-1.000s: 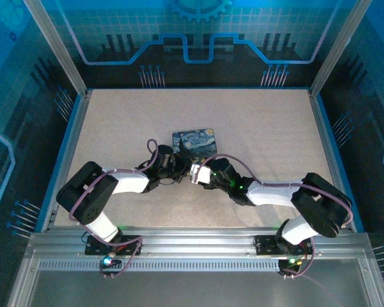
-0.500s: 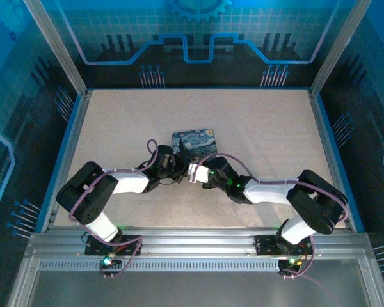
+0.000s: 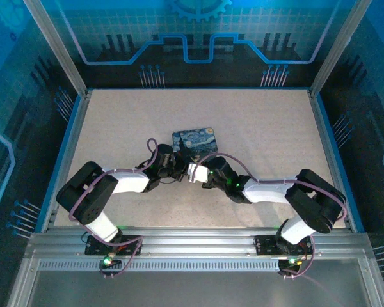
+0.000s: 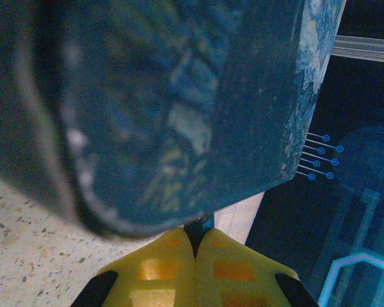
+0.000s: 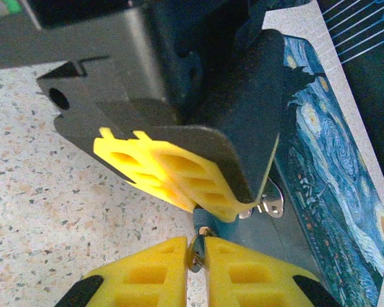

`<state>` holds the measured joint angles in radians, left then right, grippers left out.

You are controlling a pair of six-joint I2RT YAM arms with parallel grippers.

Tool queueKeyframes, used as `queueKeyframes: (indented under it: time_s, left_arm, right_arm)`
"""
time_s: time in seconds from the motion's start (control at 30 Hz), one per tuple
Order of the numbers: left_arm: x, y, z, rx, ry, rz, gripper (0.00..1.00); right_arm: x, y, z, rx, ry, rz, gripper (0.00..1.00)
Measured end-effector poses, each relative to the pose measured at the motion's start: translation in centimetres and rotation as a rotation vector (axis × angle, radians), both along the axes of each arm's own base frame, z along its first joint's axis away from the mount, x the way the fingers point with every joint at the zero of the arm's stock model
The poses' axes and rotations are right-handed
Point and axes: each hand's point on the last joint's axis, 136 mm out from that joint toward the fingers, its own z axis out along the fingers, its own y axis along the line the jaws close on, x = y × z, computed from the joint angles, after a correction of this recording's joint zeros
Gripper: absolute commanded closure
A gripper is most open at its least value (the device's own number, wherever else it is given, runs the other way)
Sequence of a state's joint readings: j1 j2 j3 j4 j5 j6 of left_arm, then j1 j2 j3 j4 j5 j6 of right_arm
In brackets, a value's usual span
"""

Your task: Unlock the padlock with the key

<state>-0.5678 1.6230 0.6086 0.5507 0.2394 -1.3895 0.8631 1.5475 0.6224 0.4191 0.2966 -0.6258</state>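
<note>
On the left, the left arm [image 3: 125,182] stays in the same spot as a second ago. The left jaws are shut tight. Their yellow pads [image 4: 160,272] press together, and a thin dark bit shows at the tips. In the right wrist view, a small silver piece sticks out next to those tips. I think this is the tin's latch, and the small blue thing at the tips is the padlock [image 5: 271,205]. It sits just beside the edge of the blue starry tin [image 3: 195,141], which lies flat on the table [image 3: 262,121]. The left jaws seem to pinch it, but I cannot be fully sure.

In the middle, a tiny shiny bit sits where the two arms meet. I think it is the key [image 5: 194,254]. It points toward the left jaws and is very near the padlock. I cannot tell if it is already in the keyhole, because that spot is hidden.

On the right is the part that changes. The right arm [image 3: 269,190] slides a little to the left, so the two arms now almost touch. The right jaws go from half open to almost closed. Their yellow pads [image 5: 147,275] now sit on each side of the key and pinch it.

So now each arm seems to have one thing. I do not see the lock open yet. The next step is likely to push or turn the key. The key is thin, so it could slip.
</note>
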Motion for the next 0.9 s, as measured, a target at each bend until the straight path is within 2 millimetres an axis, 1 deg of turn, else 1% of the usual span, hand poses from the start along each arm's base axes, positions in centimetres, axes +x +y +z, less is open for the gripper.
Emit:
queueKeyframes:
  time_s: [0.13, 0.3, 0.37, 0.63, 0.9]
  left_arm:
    - [0.13, 0.09, 0.02, 0.003, -0.003, 0.007, 1.0]
    - [0.24, 0.2, -0.01, 0.007, -0.006, 0.015, 1.0]
    - [0.31, 0.24, 0.01, 0.007, -0.007, 0.018, 1.0]
    - [0.64, 0.2, 0.53, -0.003, -0.029, 0.025, 1.0]
    - [0.78, 0.32, 0.66, -0.005, -0.029, 0.037, 1.0]
  right_arm:
    - [0.24, 0.01, -0.04, -0.005, -0.003, -0.009, 0.86]
    - [0.28, 0.05, 0.0, 0.002, 0.001, -0.014, 0.98]
    - [0.34, 0.1, 0.09, 0.013, 0.011, -0.025, 1.0]
    - [0.66, 0.09, 0.71, 0.087, 0.087, -0.103, 1.0]
    - [0.93, 0.26, 0.86, 0.236, 0.18, -0.219, 1.0]
